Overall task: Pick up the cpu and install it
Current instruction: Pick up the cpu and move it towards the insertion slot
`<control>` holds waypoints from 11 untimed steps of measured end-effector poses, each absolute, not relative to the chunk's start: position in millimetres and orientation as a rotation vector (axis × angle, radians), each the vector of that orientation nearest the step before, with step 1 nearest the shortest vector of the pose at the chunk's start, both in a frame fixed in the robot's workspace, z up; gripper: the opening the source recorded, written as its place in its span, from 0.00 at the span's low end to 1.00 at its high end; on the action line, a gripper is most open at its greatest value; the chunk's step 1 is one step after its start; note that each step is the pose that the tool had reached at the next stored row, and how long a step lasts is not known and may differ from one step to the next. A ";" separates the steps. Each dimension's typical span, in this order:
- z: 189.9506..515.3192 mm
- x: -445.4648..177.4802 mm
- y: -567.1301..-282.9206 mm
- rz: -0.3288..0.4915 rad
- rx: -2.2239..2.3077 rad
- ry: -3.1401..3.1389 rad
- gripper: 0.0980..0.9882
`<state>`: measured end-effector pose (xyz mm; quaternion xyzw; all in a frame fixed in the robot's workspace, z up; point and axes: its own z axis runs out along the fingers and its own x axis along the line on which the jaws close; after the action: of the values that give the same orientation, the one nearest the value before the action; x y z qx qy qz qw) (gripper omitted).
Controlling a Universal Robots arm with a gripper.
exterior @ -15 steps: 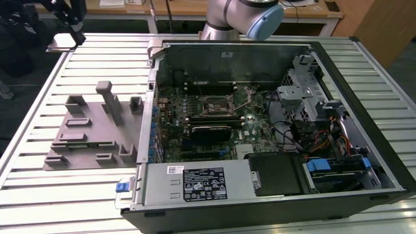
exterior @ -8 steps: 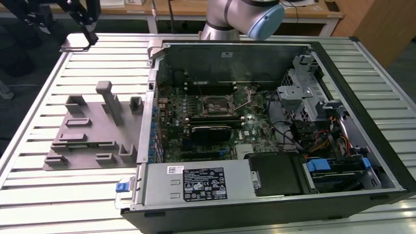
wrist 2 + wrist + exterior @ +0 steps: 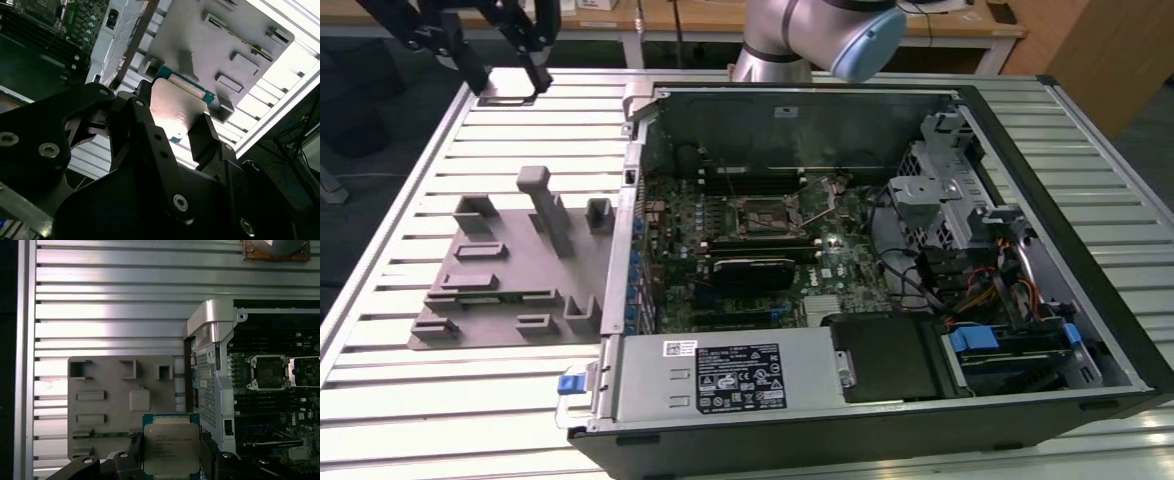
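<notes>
Plainly, the gripper point(image 3: 172, 110) clamps its wide-set jaws on opposite edges of the cpu point(image 3: 171, 447), silvery top showing. In the exterior view it hangs at the grey fixture tray's point(image 3: 494, 290) twelve o'clock. The empty motherboard socket point(image 3: 767, 213) lies at its four o'clock, well apart.

Satin metal cpu point(image 3: 171, 447); matt, seemingly plastic fixture tray point(image 3: 107, 385).

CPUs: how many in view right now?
1. The cpu is gripped in the hand, outside the open case. The motherboard socket looks empty. Others could be hidden inside the case.
</notes>
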<state>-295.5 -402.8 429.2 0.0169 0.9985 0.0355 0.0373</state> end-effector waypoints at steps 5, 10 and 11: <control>429.0 -282.0 -402.5 0.109 0.052 3.065 0.50; 426.9 -271.9 -402.2 0.109 0.052 3.065 0.50; 426.2 -270.2 -402.1 0.109 0.052 3.065 0.50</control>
<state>-270.2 -402.1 426.2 0.0169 0.9985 0.0355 0.0373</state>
